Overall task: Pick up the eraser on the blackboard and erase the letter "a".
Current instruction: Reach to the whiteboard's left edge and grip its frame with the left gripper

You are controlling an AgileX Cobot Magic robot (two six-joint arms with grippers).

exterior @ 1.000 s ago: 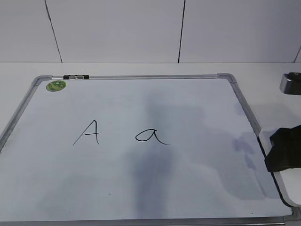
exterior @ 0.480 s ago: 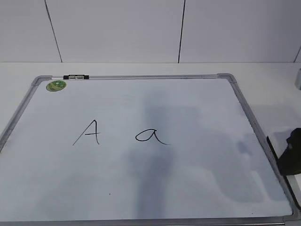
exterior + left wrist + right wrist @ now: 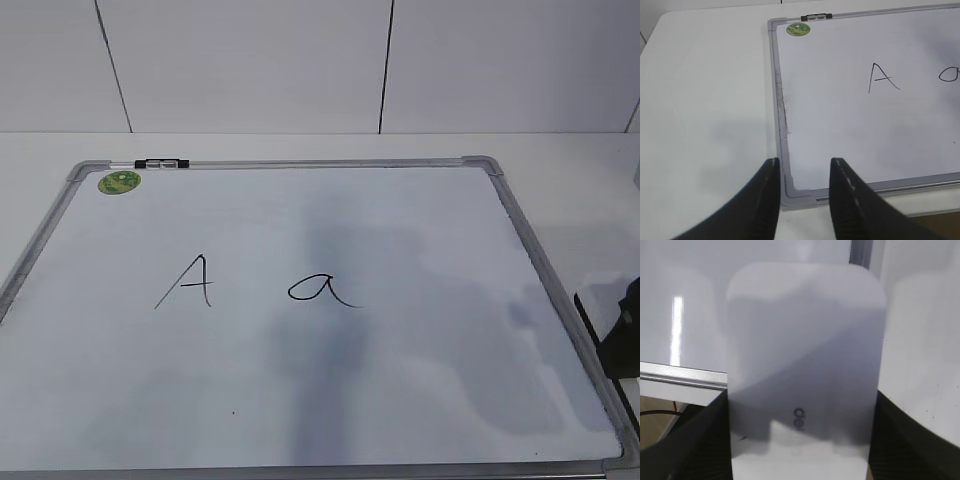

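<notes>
The blackboard (image 3: 430,220) is a white board in a grey frame, lying flat on the table. The letter "a" (image 3: 320,290) is written in thin black marker near its middle, with a capital "A" (image 3: 188,282) to its left. In the right wrist view the eraser (image 3: 802,355), white with small grey print, sits between my right gripper's (image 3: 800,440) fingers, which press on its two long sides over the board's near right corner. In the exterior view this gripper (image 3: 625,335) is at the right edge. My left gripper (image 3: 802,167) is open and empty over the board's near left corner (image 3: 797,192).
A round green sticker (image 3: 119,182) marks the board's far left corner. A small black clip (image 3: 161,162) sits on the far frame beside it. White table lies left of the board (image 3: 705,100). A white wall stands behind.
My right gripper has moved slightly to the right with the eraser. The letters are unchanged.
</notes>
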